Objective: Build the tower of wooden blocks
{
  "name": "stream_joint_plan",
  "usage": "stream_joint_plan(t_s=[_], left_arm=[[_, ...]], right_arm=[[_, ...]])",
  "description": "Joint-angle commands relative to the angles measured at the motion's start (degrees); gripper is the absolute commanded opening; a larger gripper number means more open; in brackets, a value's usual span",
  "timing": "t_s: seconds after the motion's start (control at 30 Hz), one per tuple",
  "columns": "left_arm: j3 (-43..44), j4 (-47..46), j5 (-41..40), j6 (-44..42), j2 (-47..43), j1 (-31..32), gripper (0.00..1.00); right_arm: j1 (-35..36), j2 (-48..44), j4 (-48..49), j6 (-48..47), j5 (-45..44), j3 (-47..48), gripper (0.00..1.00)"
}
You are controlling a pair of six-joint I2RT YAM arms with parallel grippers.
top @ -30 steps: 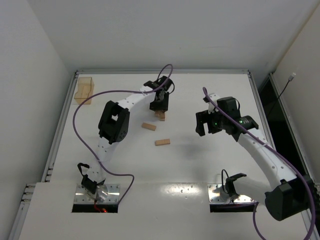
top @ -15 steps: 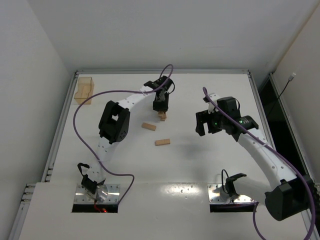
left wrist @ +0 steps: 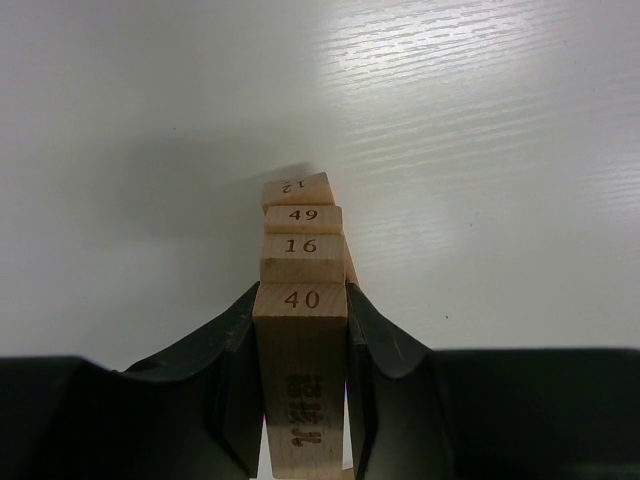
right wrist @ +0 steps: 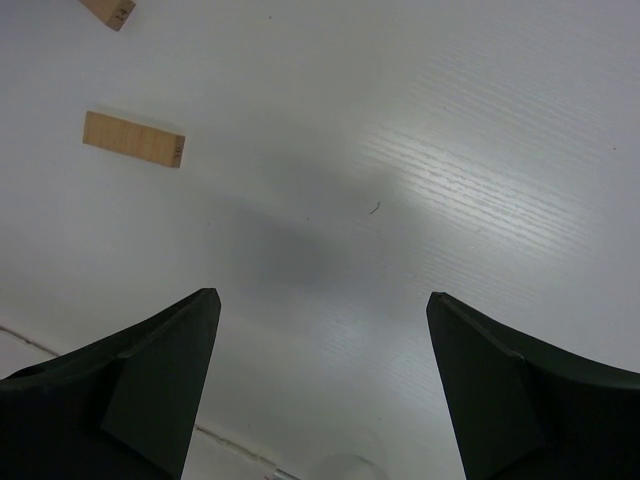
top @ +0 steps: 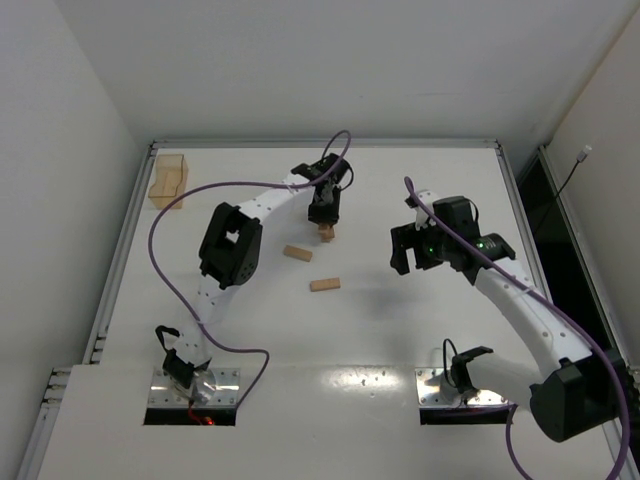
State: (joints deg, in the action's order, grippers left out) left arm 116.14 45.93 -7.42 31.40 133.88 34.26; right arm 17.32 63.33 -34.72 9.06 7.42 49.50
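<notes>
Nearest my bases, 2 loose wood blocks (top: 324, 285) lie flat on the table (top: 400, 330), well apart from each other, and my right gripper (right wrist: 320, 310) hangs above bare tabletop to their right with its fingers spread wide and holding nothing. Farther out, my left gripper (left wrist: 302, 300) is closed narrow on block 40 (left wrist: 300, 340), its pads pressed on the 2 long side faces, directly over the tower (left wrist: 302, 245). Below it I read the ends of 3 blocks, 16, 49 and 12, the 12 turned a little askew. Whether 40 already rests on 16 I cannot tell. These bars look light, stiff and smooth, so I judge a modest squeeze across the long sides near the middle is the right hold. The narrow column is what looks fragile, and a sideways nudge on release could tip it. Farthest off, in the back left corner, the clear amber box (top: 168, 181) stands by the table edge, and I can make out nothing inside it.
</notes>
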Motion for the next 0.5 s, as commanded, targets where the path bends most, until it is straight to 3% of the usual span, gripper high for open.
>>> stream_joint_plan(t_s=[0.0, 0.47], left_arm=[[2.43, -0.49, -1.37, 0.68, -2.93, 1.07, 0.00], [2.95, -0.49, -3.92, 1.83, -2.93, 1.07, 0.00]], right_arm=[[-0.36, -1.72, 1.94, 0.52, 0.93, -0.89, 0.82], [-0.36, -2.25, 1.94, 0.52, 0.93, -1.95, 0.82]])
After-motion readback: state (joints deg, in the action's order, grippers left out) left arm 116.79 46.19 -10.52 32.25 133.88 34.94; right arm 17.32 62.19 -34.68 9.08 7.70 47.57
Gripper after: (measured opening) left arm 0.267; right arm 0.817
